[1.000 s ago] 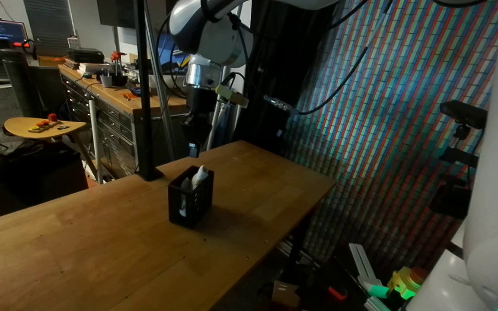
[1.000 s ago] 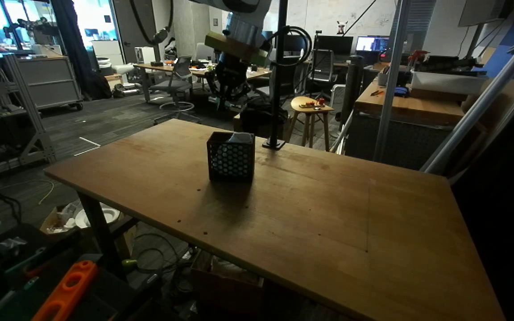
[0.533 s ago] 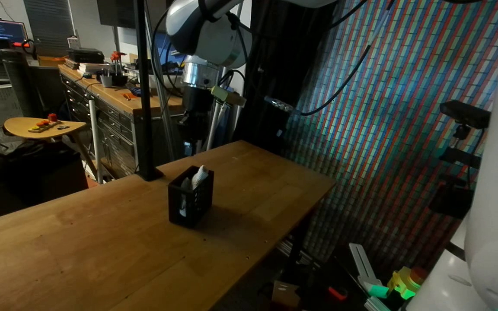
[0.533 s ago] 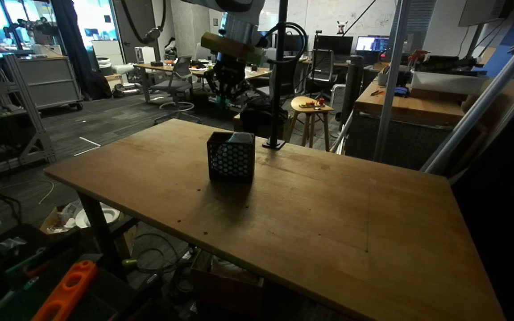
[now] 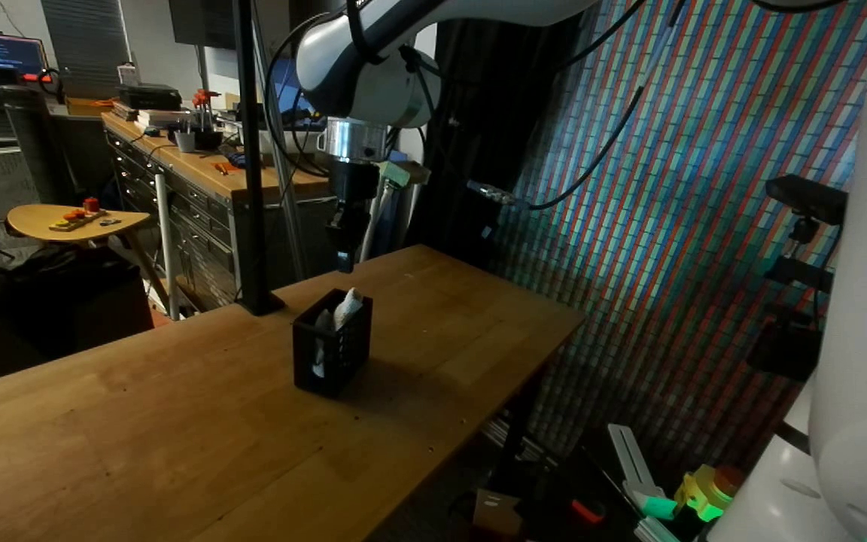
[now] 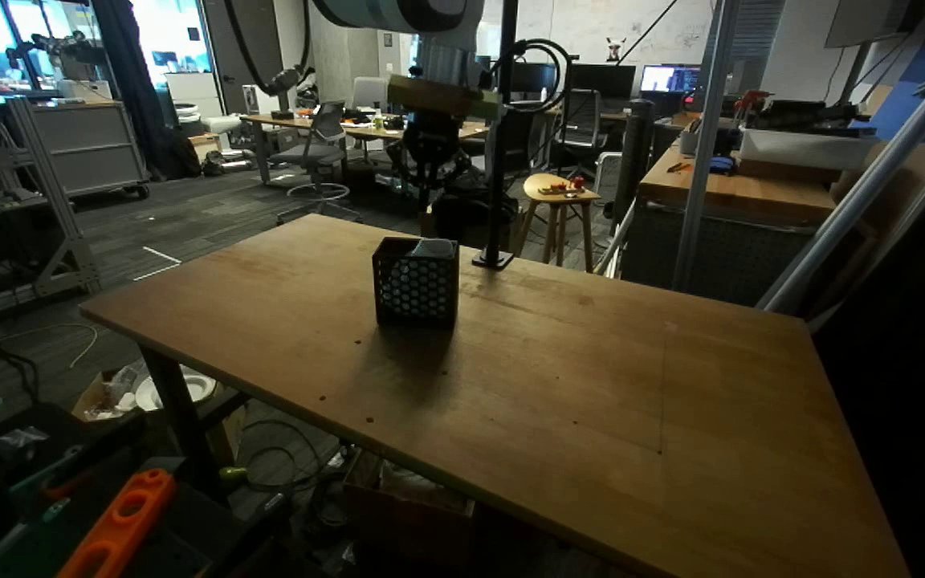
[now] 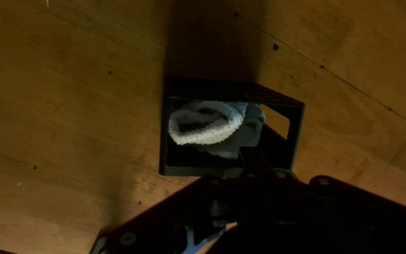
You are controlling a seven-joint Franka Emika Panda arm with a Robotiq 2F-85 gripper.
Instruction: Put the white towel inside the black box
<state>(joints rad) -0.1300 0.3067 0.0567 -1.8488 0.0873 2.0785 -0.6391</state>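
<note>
In an exterior view I get a bright window (image 6: 171, 30) at ten o'clock, a chair (image 6: 326, 126) at eleven, a stool (image 6: 539, 181) and pale wall (image 6: 579, 32) at one, grey floor (image 6: 113, 233) at nine; the wooden worktop (image 6: 607, 361) in the middle reaches me dim. In an exterior view I have a striped backdrop (image 5: 704, 150) at two, drawers (image 5: 199, 214) near nine, a lit screen (image 5: 8, 54) at ten.

The wooden surface (image 6: 631, 361) has a skinny black post (image 6: 497, 209) standing right at its edge in both exterior views, and further back there's a little wooden stool (image 6: 537, 181) with some red and yellow bits (image 6: 565, 187) on it. An exterior view also gets you a pretty wild striped, multicolored backdrop (image 5: 629, 286) and a bench (image 5: 194, 167) full of drawers (image 5: 204, 214) with clutter (image 5: 149, 96) on top. Down low in an exterior view there's an orange thing with holes (image 6: 119, 528), plus a carton (image 6: 91, 395) holding what look like white plates (image 6: 148, 395).
</note>
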